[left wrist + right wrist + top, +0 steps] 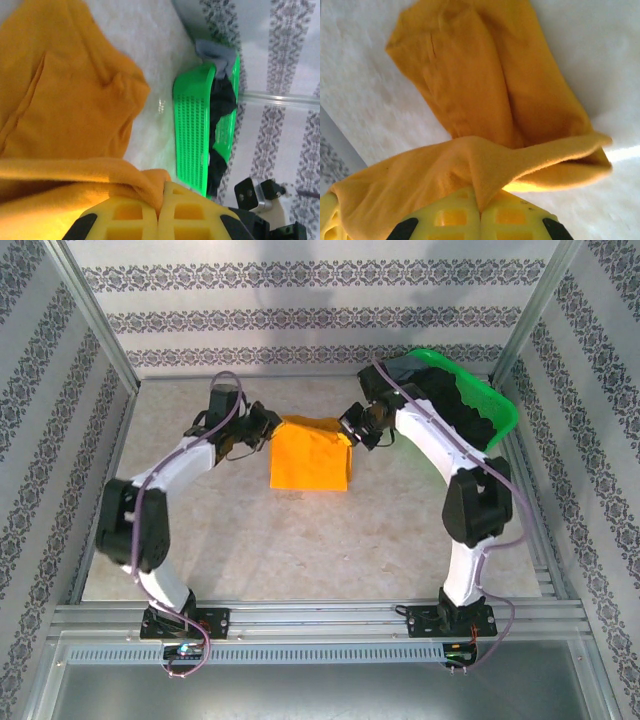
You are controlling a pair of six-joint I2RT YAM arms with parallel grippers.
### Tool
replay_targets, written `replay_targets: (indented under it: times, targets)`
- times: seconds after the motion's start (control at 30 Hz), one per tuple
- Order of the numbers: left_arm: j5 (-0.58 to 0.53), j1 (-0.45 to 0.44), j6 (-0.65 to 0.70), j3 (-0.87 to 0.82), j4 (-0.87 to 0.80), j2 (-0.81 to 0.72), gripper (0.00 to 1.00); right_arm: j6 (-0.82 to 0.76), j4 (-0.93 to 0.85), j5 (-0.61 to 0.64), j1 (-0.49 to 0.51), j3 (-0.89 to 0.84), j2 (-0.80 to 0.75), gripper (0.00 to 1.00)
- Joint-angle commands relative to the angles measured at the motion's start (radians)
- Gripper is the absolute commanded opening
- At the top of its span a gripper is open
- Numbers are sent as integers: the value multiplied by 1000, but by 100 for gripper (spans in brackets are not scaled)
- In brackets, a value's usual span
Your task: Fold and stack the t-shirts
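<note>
both upper corners pinched tight

your orange-yellow t-shirt lies folded at the centre of the top view. your left gripper is clamped on its upper left corner, your right gripper on its upper right corner. the dark t-shirts sit in the green basket, upper right of the frame.

Damask-striped walls (apparently wallpaper) enclose a pale tabletop.

Perhaps three shirts, one basket
</note>
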Motion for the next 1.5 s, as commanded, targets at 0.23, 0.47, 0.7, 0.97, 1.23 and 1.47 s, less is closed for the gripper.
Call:
replay_targets:
  times: [0.23,0.47,0.7,0.97,1.23,1.47]
  targets:
    - [-26,57,24,243,18,252,59,-218,-273,-62,-113,732,484,55]
    - [-110,-60,-103,-154,25,-63,58,-375,-91,8,-91,251,85,58]
    - [-300,-331,-490,-444,387,-108,67,-158,604,-91,-64,-626,-441,62]
    - [-404,-465,-683,-379,596,120,70,-138,574,-83,-55,-839,-614,62]
    - [-444,-467,-681,-279,630,264,47,-137,542,-86,-59,-878,-675,62]
    - [-486,-432,-675,-283,596,281,0,-137,507,-85,-68,-879,-705,61]
